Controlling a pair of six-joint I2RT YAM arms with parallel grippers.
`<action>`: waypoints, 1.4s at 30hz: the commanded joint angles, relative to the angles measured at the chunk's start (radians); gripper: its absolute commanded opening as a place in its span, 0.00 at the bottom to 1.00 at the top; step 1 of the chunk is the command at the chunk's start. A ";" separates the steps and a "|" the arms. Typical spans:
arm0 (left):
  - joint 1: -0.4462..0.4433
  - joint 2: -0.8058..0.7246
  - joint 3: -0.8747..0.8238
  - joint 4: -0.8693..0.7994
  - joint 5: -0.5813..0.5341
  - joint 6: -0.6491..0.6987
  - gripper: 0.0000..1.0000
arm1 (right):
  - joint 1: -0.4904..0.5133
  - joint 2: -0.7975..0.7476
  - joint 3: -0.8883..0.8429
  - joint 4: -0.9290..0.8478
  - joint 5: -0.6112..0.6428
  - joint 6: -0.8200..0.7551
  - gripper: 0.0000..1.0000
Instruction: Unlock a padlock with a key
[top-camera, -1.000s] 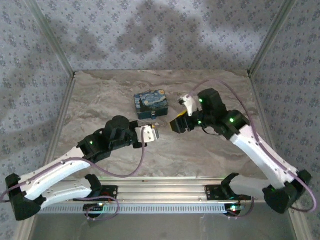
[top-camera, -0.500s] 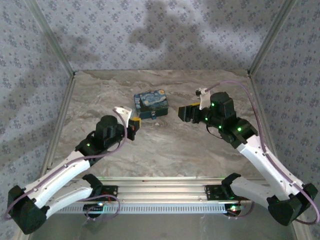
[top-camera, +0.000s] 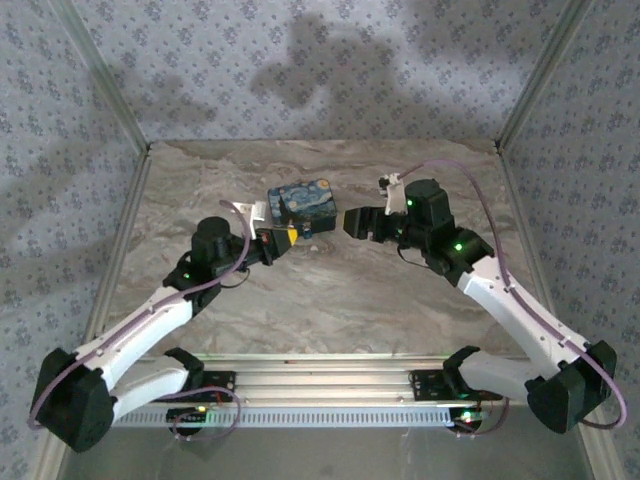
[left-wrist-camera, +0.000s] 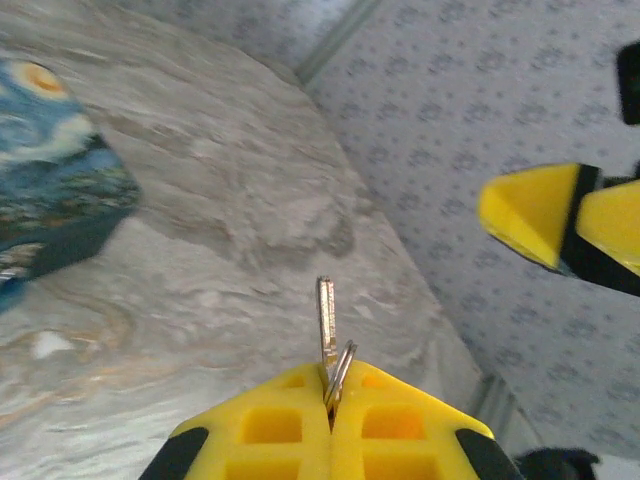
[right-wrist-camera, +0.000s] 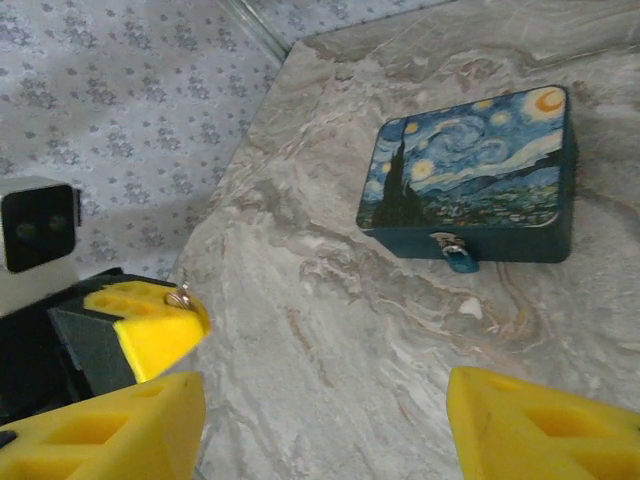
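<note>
My left gripper (left-wrist-camera: 331, 398) is shut on a silver key (left-wrist-camera: 327, 314) and its ring; the blade sticks straight out past the yellow fingertips. From above, this gripper (top-camera: 286, 238) sits just left of the front of the blue painted box (top-camera: 302, 205). What looks like a small blue padlock (right-wrist-camera: 458, 259) hangs from the silver clasp on the box's front face (right-wrist-camera: 470, 170). My right gripper (right-wrist-camera: 320, 430) is open with nothing between its fingers, and it faces the left gripper's tip and the key (right-wrist-camera: 180, 296). It hovers right of the box (top-camera: 356, 222).
The marble tabletop (top-camera: 330, 300) is walled by patterned panels at the back and both sides. An aluminium rail (top-camera: 330, 385) runs along the near edge between the arm bases. Bare marble lies in front of the box.
The left gripper moved away from the near edge to the box's front, still holding the key. The right gripper shifted toward the back panel and stayed open.
</note>
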 joint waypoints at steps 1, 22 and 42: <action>0.001 0.052 0.079 0.123 0.210 -0.008 0.01 | 0.016 0.014 0.016 0.051 -0.078 0.047 0.65; -0.096 0.144 0.248 -0.029 0.322 0.235 0.02 | 0.074 0.021 0.043 0.117 -0.227 0.038 0.46; -0.102 0.134 0.271 -0.123 0.305 0.288 0.01 | -0.020 -0.030 0.018 0.116 -0.257 0.037 0.39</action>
